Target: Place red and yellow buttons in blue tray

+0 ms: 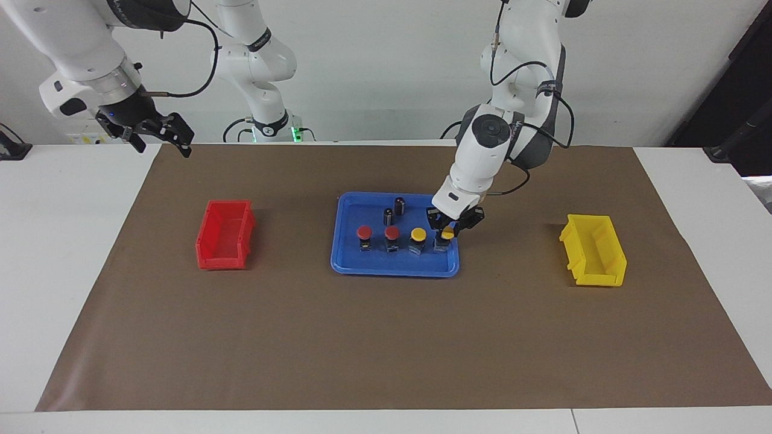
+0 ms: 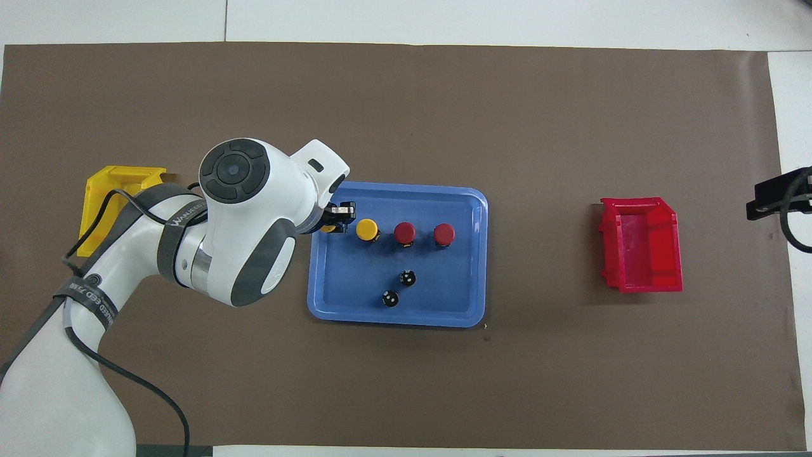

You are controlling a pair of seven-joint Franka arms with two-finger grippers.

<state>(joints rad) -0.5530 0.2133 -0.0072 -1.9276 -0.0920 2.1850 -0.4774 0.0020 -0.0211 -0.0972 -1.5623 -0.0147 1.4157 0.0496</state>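
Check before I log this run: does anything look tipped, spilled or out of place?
Nothing stands out. Four buttons stand upright in a row in the tray, the left gripper at the end yellow one. Both bins sit upright.

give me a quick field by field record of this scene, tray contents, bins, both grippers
blue tray: middle of the brown mat
in tray: two red buttons, two yellow buttons in one row; two dark cylinders nearer the robots
left gripper: down in the tray, fingers around the end yellow button
right gripper: raised over the right arm's end of the table, waiting, fingers open
red bin: toward the right arm's end
yellow bin: toward the left arm's end
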